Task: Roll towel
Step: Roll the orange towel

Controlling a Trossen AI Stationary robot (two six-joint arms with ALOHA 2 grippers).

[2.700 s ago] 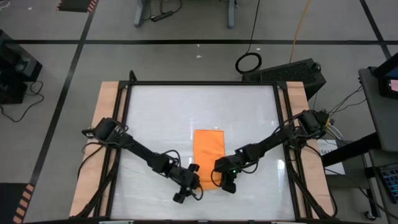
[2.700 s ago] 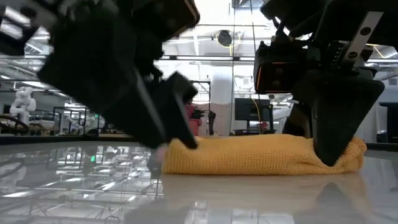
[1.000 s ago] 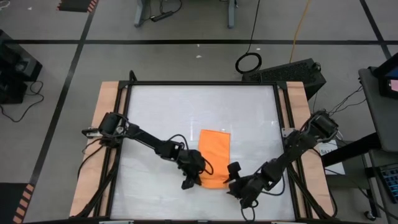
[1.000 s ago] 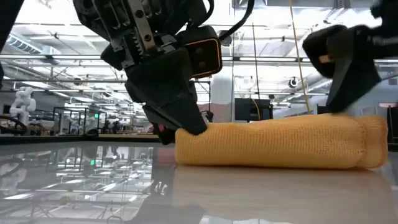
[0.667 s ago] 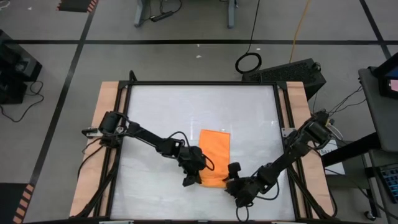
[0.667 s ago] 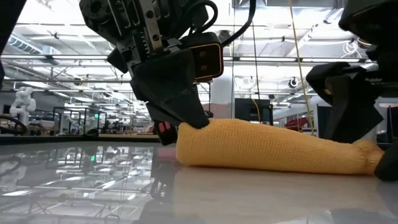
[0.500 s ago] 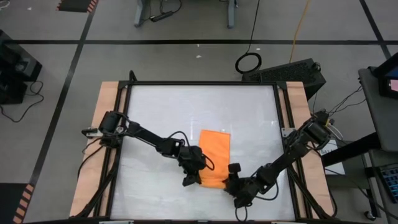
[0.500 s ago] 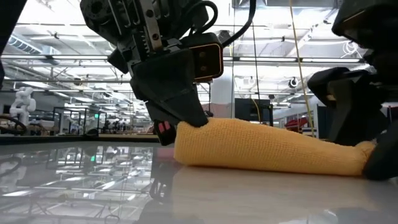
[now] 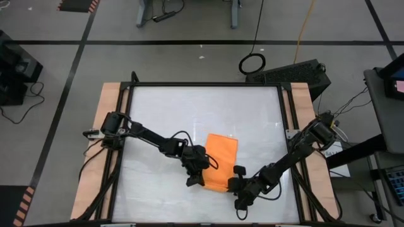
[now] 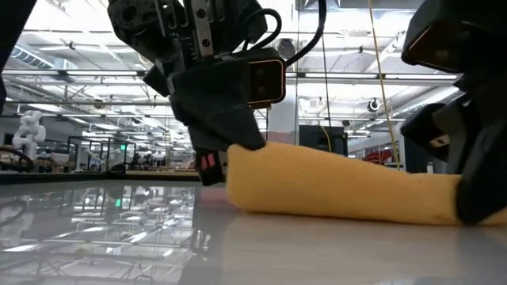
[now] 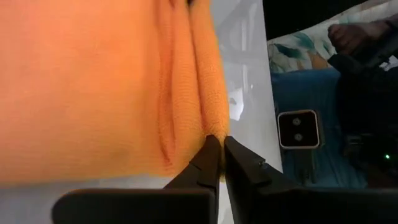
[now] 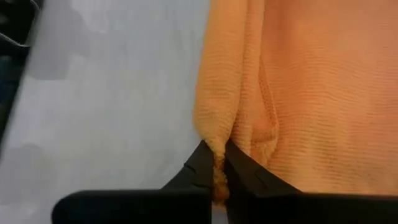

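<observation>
Fingers of both grippers are pinched shut on the towel (image 9: 219, 165): the left gripper (image 9: 195, 180) holds its near left corner, the right gripper (image 9: 235, 184) its near right corner, so the rolled near edge spans crosswise between them while the flat cloth runs lengthwise away across the table (image 9: 158, 107).

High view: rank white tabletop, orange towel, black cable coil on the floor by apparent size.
1. White tabletop, by far the largest.
2. Orange towel, lying on the tabletop's near half.
3. Black cable coil, smallest; it lies on the floor, farther from the overhead camera than the table, so it looks a bit smaller than it is.
</observation>
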